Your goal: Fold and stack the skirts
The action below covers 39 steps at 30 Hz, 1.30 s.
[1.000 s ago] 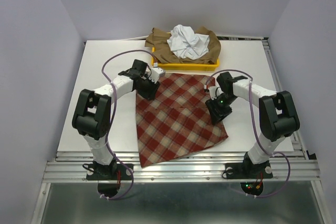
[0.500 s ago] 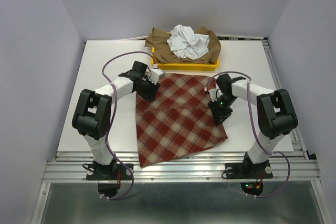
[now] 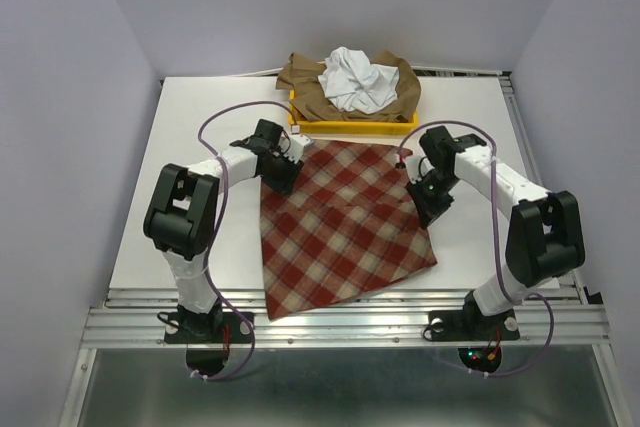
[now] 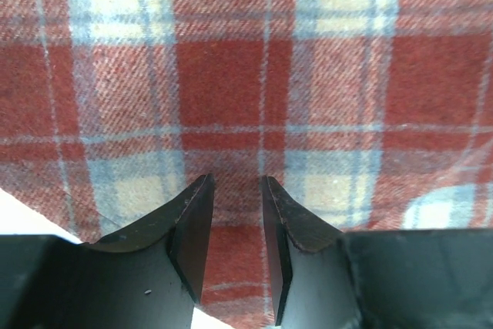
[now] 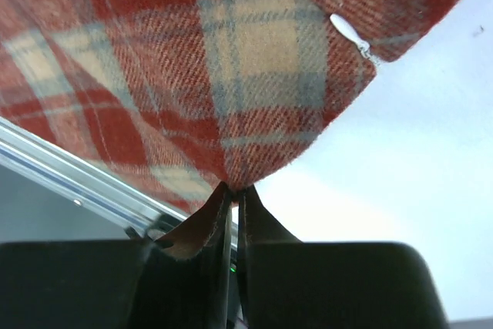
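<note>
Pinching checked skirt edge, right jaws; arm angled inward.

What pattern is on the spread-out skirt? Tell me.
The skirt: red-and-beige check, clearest in the left wrist view.

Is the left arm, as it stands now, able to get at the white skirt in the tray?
Probably yes. The white skirt lies uncovered on top in the yellow tray, just beyond the left pincer, with nothing standing between them.

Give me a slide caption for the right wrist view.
Right jaws pinched shut on the checked skirt's edge, white table behind.
</note>
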Motion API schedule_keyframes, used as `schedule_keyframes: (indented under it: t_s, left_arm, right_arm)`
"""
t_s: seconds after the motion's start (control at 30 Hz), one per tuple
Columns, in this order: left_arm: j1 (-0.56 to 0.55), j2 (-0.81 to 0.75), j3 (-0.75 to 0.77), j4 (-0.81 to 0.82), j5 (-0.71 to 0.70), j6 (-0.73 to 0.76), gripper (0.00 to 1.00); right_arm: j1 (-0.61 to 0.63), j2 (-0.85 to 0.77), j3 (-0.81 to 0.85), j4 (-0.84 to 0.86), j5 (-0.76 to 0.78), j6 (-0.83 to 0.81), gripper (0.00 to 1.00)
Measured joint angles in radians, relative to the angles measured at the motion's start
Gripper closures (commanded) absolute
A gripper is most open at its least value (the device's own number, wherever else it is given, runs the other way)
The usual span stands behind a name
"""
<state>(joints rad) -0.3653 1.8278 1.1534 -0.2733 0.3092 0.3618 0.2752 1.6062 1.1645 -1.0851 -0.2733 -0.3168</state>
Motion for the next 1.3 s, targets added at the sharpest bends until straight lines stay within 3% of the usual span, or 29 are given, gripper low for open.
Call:
schedule_keyframes:
  t_s: [0.03,0.07,0.13,0.37,0.6,0.77,0.97,1.17,1.3]
  left_arm:
    - [0.000,0.003,0.000,0.002,-0.002,0.000,0.58]
    - [0.000,0.007,0.000,0.003,-0.003,0.000,0.57]
    - [0.000,0.008,0.001,0.005,-0.003,0.000,0.56]
    - [0.000,-0.020,0.000,-0.004,0.025,0.026,0.54]
    - [0.001,-0.110,0.022,-0.023,0.056,0.052,0.54]
    - [0.001,-0.083,0.032,-0.027,0.051,0.085,0.54]
    - [0.001,-0.026,-0.003,-0.036,0.032,0.142,0.55]
    - [0.001,-0.060,-0.079,-0.053,0.034,0.227,0.58]
    - [-0.009,-0.131,-0.154,-0.113,0.052,0.312,0.60]
  right_arm:
    - [0.000,-0.009,-0.002,-0.010,0.014,-0.010,0.69]
    - [0.000,-0.008,-0.006,-0.014,0.027,-0.015,0.47]
    - [0.000,0.010,-0.035,-0.011,0.054,-0.036,0.41]
    - [0.000,0.109,-0.068,-0.023,0.116,-0.074,0.46]
    - [0.000,0.109,0.187,0.048,0.010,-0.088,0.53]
    - [0.008,0.162,0.212,0.110,-0.060,-0.124,0.60]
    - [0.038,0.247,0.053,0.185,-0.061,-0.168,0.62]
    - [0.174,0.125,-0.101,0.175,-0.051,-0.208,0.62]
    - [0.258,0.105,-0.126,0.119,-0.072,-0.237,0.52]
